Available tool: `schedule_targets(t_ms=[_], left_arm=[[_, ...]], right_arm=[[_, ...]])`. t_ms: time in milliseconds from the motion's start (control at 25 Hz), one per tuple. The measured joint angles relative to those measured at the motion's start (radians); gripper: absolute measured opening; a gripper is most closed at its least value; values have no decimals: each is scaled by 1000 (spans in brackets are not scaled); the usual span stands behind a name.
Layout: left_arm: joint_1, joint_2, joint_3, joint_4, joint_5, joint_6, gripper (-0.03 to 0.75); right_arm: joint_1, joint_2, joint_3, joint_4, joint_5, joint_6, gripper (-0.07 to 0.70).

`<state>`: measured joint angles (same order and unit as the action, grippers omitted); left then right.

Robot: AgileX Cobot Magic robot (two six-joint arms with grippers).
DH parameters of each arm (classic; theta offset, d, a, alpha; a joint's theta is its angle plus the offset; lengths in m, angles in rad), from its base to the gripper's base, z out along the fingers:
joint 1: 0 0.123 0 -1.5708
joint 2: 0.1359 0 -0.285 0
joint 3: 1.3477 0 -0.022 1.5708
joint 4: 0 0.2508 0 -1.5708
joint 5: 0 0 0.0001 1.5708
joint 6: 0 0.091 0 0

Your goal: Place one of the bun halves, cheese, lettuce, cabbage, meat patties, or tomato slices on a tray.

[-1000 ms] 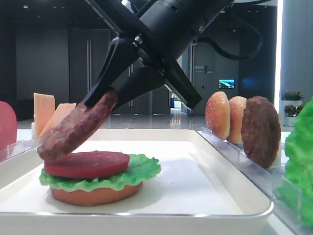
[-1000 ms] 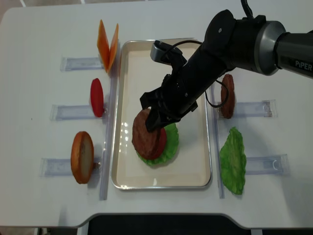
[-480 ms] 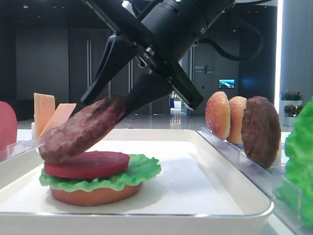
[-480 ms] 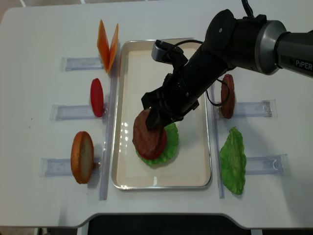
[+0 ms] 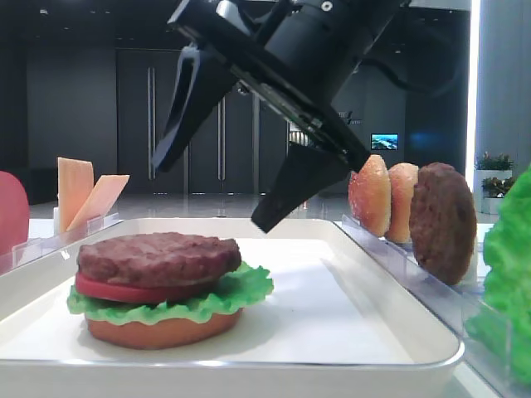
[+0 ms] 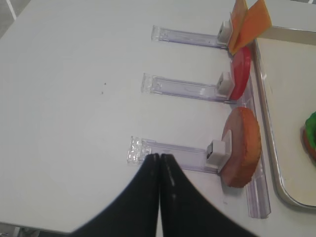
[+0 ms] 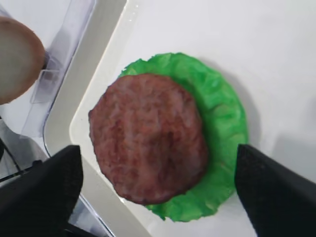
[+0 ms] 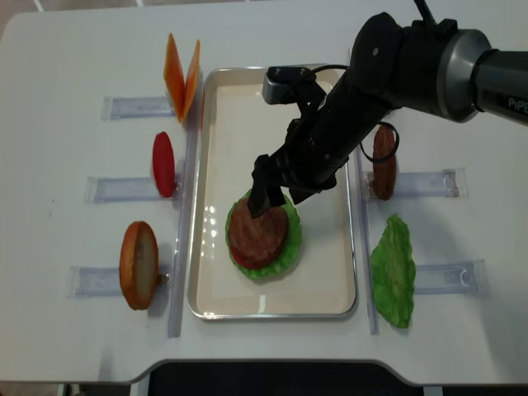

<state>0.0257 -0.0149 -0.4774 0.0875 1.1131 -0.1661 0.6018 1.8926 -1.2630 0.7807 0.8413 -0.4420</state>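
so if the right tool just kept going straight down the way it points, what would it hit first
Most likely the meat patty, which lies flat on top of the stack on the tray. In the wrist view the open right tool has a finger on either side of it, so the fingers might pass it and meet the lettuce; depth is unclear.

text: "PIPER", cut off at frame edge | on: right arm [image 8: 495, 78] | other text: none legible

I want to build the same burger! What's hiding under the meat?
Under the meat patty a tomato slice peeks out, then lettuce and a bun. Their middles are covered.
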Motion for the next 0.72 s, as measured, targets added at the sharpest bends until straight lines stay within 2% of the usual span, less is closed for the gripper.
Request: schedule_targets(t_ms=[440, 720], left_arm=[[0, 0, 0, 0, 0, 0, -21], [0, 0, 0, 0, 0, 1, -21]], right_arm=[[-105, -264, 0, -117, -6, 9, 591], [-247, -352, 0, -276, 48, 102, 591]])
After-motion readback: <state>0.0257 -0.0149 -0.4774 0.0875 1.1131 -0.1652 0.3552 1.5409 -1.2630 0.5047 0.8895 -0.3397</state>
